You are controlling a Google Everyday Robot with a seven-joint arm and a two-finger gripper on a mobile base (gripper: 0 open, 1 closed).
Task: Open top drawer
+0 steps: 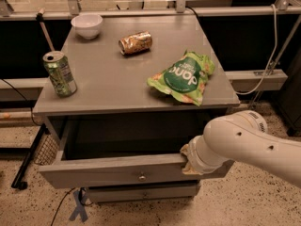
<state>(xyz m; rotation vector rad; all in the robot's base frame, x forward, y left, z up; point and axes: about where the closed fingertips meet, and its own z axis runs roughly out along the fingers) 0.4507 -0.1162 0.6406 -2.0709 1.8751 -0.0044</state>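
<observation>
On the grey tabletop we count four things: one white bowl at the far left corner, two cans and one green snack bag. One can, the green can, stands upright near the left edge. The other, a brown can, lies on its side towards the back, well apart from the bowl. The bag lies flat near the right edge. What we see of the bowl's inside is plain white.

Under the tabletop we count two drawers. The top drawer is pulled out towards us, its grey front with one small round knob standing clear of the cabinet. Its box is dark inside, and we cannot tell what it holds. The lower drawer sits closed beneath it.

The gripper is at the right end of the top drawer's front, against its upper edge, at the tip of the white arm coming in from the right. It is shut, but we cannot tell whether it is clamped on the front.
</observation>
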